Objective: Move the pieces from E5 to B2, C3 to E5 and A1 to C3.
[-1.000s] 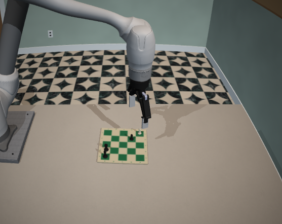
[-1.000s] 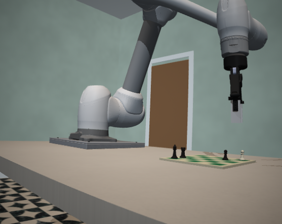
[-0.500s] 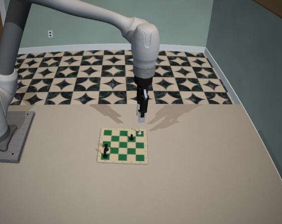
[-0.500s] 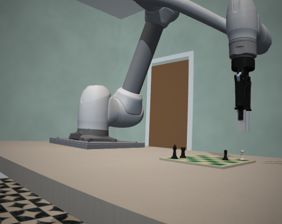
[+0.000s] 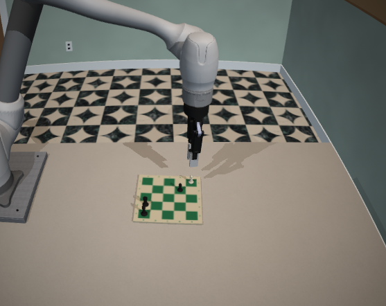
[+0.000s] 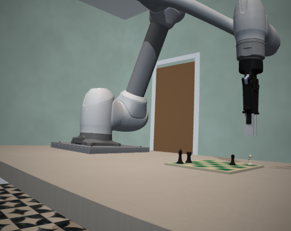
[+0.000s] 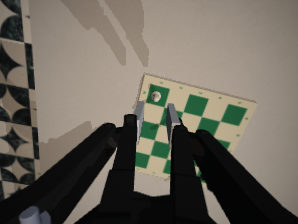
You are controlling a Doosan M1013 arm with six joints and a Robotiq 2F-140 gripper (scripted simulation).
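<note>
Beige table (image 5: 266,242) carries our green board (image 5: 169,220). We hang our gripper (image 6: 251,129) high above its far corner, fingers drawn near together on nothing. Below stands 1 white pawn (image 5: 190,180); 1 black pawn (image 5: 179,187) nearby; 2 black pieces (image 5: 144,205) opposite.

The arm (image 5: 93,14) has smooth light grey links and one darker grey tube (image 6: 148,52), with rounded white joint covers. It stands on a grey square base plate (image 5: 37,163). The gripper (image 5: 193,163) is black with pale grey fingertips.
</note>
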